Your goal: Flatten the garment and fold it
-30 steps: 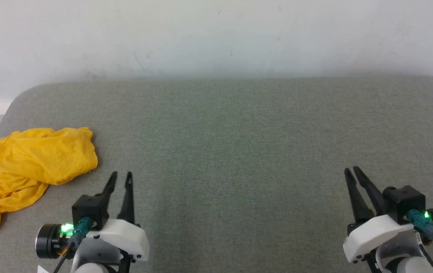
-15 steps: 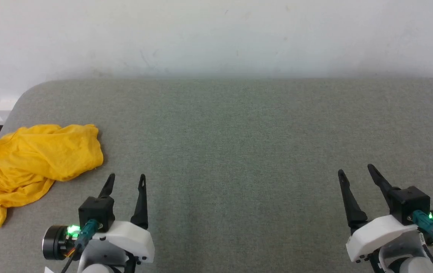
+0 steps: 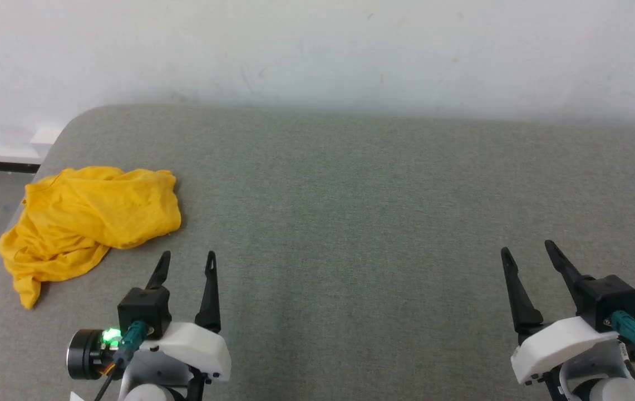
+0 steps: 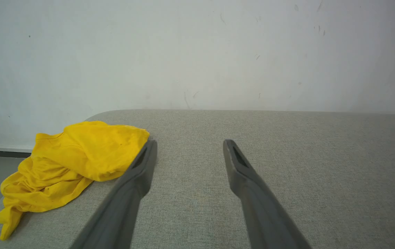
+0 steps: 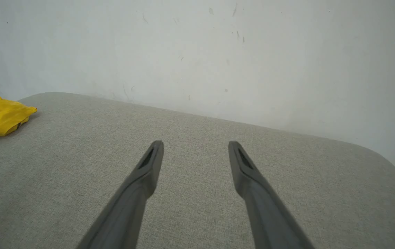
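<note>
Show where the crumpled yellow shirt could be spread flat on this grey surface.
Bare: the whole stretch of the grey surface right of the garment, from the wall-side edge down to the left gripper and right gripper, plus the strip between those two open grippers. Crowded: only the left edge, where the garment lies bunched.

The grey table [image 3: 350, 195] lies open right of the heaped garment [image 3: 89, 217]; the wall [image 3: 317, 50] seemingly bounds its far edge.
</note>
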You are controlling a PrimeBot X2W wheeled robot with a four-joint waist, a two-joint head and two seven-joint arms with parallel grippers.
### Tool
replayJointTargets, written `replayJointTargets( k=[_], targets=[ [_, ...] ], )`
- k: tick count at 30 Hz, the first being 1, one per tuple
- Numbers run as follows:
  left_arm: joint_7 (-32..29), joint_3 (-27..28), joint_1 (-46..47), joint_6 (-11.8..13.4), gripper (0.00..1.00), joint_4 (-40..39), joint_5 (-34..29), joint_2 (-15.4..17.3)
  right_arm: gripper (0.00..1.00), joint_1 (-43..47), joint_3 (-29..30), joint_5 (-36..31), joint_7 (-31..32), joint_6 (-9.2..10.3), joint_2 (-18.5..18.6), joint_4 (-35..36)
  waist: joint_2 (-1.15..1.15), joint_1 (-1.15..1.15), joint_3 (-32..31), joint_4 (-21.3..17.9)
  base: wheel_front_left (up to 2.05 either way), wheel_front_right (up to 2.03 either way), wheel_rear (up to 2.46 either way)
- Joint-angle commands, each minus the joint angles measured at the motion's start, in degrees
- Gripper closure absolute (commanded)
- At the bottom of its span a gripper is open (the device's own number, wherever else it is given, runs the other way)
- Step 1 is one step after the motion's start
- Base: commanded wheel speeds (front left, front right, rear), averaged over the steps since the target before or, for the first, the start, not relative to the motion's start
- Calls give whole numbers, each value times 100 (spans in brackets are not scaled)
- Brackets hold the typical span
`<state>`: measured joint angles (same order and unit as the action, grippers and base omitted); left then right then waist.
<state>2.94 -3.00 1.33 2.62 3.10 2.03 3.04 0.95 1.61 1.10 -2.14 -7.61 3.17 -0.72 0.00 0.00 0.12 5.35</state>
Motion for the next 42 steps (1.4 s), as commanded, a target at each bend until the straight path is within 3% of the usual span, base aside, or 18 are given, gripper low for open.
replayJointTargets(
  k=[1, 42],
  targets=[
    [61, -32, 80, 48, 0, 49, 30, 18, 0, 16, 16, 53, -56, 3, -7, -8, 0, 0, 0, 111, 0, 0, 0],
    [540, -181, 103, 453, 0, 286, 226, 64, 0, 17, 138, 175, -384, 7, -16, -63, 0, 0, 74, 1407, 0, 0, 0]
  ],
)
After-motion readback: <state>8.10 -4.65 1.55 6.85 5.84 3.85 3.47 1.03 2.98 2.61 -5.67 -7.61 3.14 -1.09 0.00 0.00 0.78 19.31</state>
